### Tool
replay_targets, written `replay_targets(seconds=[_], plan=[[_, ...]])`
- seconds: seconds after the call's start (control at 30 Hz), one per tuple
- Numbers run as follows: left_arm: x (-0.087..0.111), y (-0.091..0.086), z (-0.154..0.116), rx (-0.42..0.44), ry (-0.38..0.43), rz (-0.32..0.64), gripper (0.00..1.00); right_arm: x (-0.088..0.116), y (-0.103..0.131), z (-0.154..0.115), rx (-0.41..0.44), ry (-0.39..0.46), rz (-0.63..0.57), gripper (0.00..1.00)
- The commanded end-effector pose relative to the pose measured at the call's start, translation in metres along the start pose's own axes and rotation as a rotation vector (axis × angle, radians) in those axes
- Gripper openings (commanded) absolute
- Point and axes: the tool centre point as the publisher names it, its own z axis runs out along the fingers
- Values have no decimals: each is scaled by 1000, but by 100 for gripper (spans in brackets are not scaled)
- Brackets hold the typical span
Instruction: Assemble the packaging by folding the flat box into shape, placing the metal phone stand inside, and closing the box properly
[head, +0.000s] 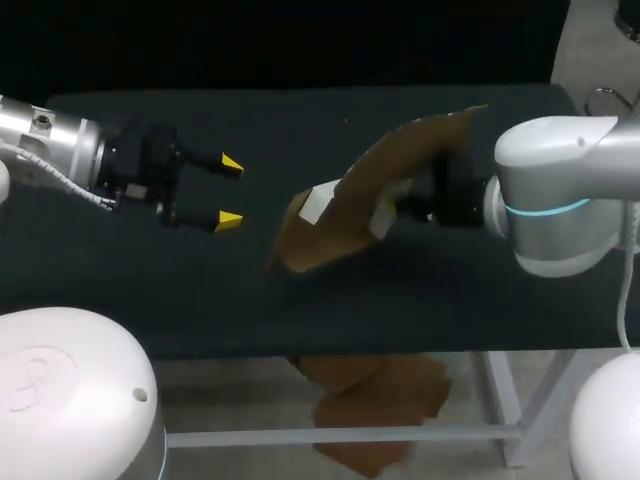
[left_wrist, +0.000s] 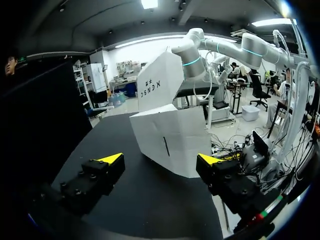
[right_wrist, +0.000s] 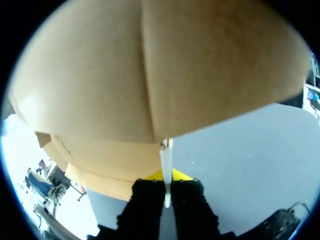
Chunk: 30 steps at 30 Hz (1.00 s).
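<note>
The box (head: 385, 175) hangs tilted over the middle of the black table (head: 200, 290). Its brown inside faces up and its white outside faces the left arm. I can't tell whether its low corner touches the table. It fills about the upper half of the right wrist view. From above it hides little of the right gripper (right_wrist: 166, 186), which is pinched tight on a thin white edge of it. There is dark print (left_wrist: 150, 88) on the upper white panel. The left gripper (head: 230, 191) stands wide, holding nothing, apart from the box.
</note>
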Motion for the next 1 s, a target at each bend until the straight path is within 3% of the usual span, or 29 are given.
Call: replay_targets(seconds=[0.03,0.33,0.53,0.8,0.87,0.9,0.93,1.0], plan=[[-3,-1,-3,-35,3,28,100,-3,7,-1,248,-38,44,0],[-9,4,-13,-71,-25,122,100,-9,6,-10,346,22,103,0],[-13,8,-18,-103,-37,143,100,-14,3,-10,474,9,136,0],[-18,15,-18,-190,2,134,100,-18,-9,-14,736,-173,242,0],[-19,16,-18,-211,12,133,100,-19,-12,-15,775,-242,259,0],[-20,17,-18,-249,25,127,100,-21,-16,-17,816,-334,259,0],[-22,19,-18,-279,31,111,100,-23,-17,-20,814,-392,260,0],[-22,19,-18,-286,32,106,100,-23,-17,-20,814,-392,260,0]])
